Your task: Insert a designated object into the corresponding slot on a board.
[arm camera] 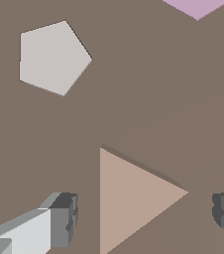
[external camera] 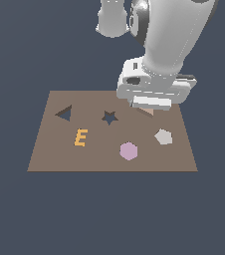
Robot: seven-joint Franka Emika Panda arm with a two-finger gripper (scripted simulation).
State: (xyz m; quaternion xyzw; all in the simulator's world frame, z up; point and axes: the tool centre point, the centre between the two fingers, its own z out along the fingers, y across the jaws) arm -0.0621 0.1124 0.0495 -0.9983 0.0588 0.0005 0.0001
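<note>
The tan-pink triangular block (external camera: 147,110) lies flat on the brown board (external camera: 109,162) near its far edge, towards the exterior view's right. My gripper (external camera: 150,106) is low over it, and the hand hides most of the block there. In the wrist view the block (arm camera: 134,198) lies between the two grey fingers (arm camera: 64,221) of my gripper (arm camera: 144,216). The jaws are open, with a gap on each side of the block. The triangle-shaped slot (external camera: 64,113) is at the board's far corner on the exterior view's left, apart from the gripper.
On the board are a dark star-shaped cut-out (external camera: 109,117), an orange letter E (external camera: 80,137), a pink hexagon (external camera: 128,151) and a pale grey pentagon (external camera: 163,136). The pentagon (arm camera: 52,57) and the hexagon's tip (arm camera: 196,6) show in the wrist view.
</note>
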